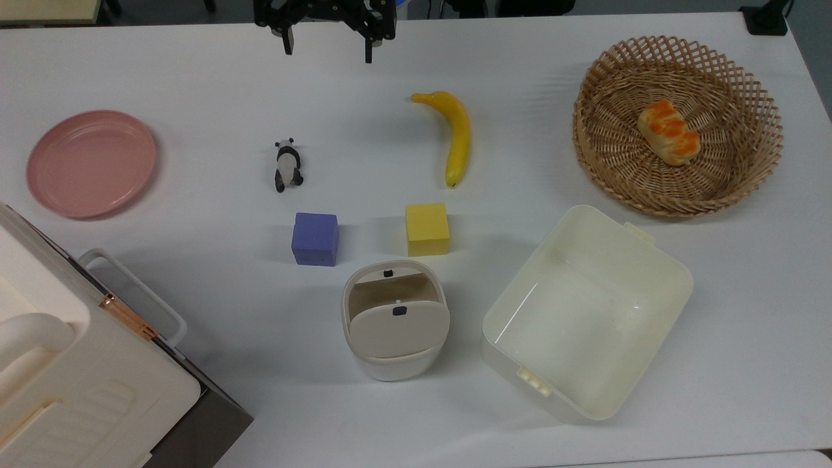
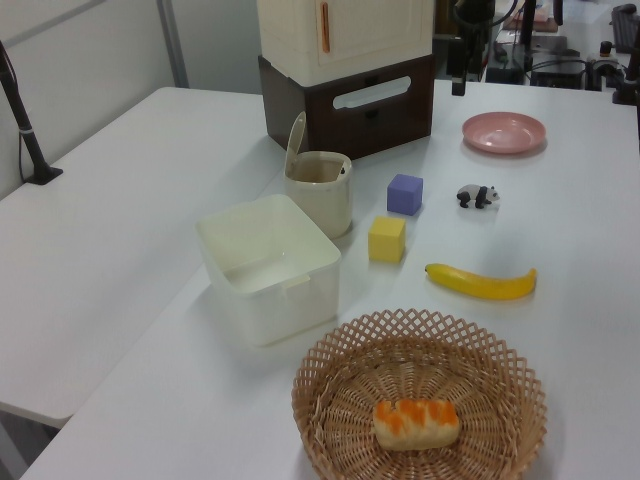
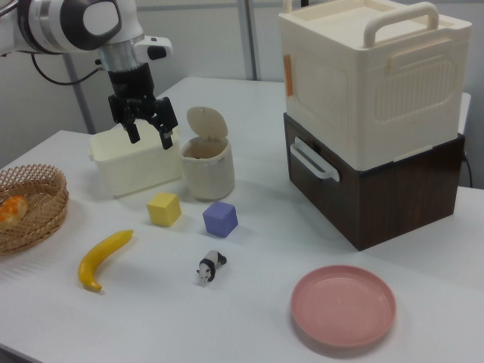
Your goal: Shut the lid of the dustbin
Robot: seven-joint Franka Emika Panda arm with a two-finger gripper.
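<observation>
The small cream dustbin (image 1: 396, 367) stands on the white table near its front edge in the top view, just below the two cubes. Its lid (image 1: 398, 328) is raised, tilted back on its hinge, and the bin's mouth is uncovered. The left view shows the lid (image 2: 296, 145) standing upright behind the dustbin (image 2: 322, 195). In the right view the lid (image 3: 206, 122) rises above the dustbin (image 3: 206, 172). My gripper (image 1: 327, 45) hangs open and empty over the table's far edge, well away from the bin. The gripper (image 3: 150, 138) appears high at the right view's left of the bin.
A purple cube (image 1: 315, 238) and a yellow cube (image 1: 427, 229) sit just beyond the bin. Further off lie a toy panda (image 1: 287, 165) and a banana (image 1: 455, 133). A pale tub (image 1: 669, 273), a wicker basket (image 1: 598, 149) with bread, a pink plate (image 1: 91, 162) and a large cream case (image 1: 84, 364) ring the area.
</observation>
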